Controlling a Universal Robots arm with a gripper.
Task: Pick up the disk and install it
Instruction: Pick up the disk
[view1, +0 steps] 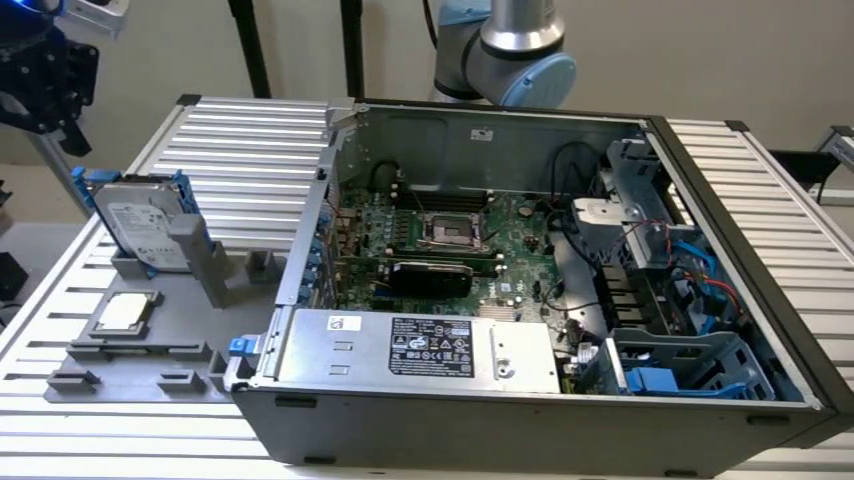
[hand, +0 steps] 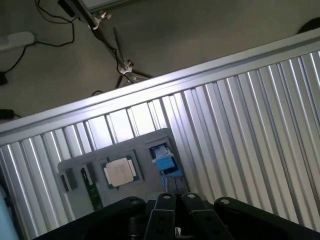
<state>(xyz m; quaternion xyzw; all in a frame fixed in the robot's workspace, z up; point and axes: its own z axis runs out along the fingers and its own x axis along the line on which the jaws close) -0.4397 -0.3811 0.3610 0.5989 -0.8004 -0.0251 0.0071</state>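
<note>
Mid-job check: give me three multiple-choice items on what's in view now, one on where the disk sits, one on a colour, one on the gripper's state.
1. Where is the disk?
A. Installed in a drive bay
B. Standing on edge in the grey holder beside the computer case, at the exterior view's left
C. Hanging from the arm

2. What colour are the disk's carrier rails?
A. Blue
B. Red
C. Yellow

3. What state is the gripper in?
A. Shut on the disk
B. Wide open
C. Shut, holding nothing

Answers:
1 B: the disk stands in the holder, outside the case.
2 A: blue rails frame both of its sides.
3 C: in the wrist view the fingers meet with nothing between them.
</note>
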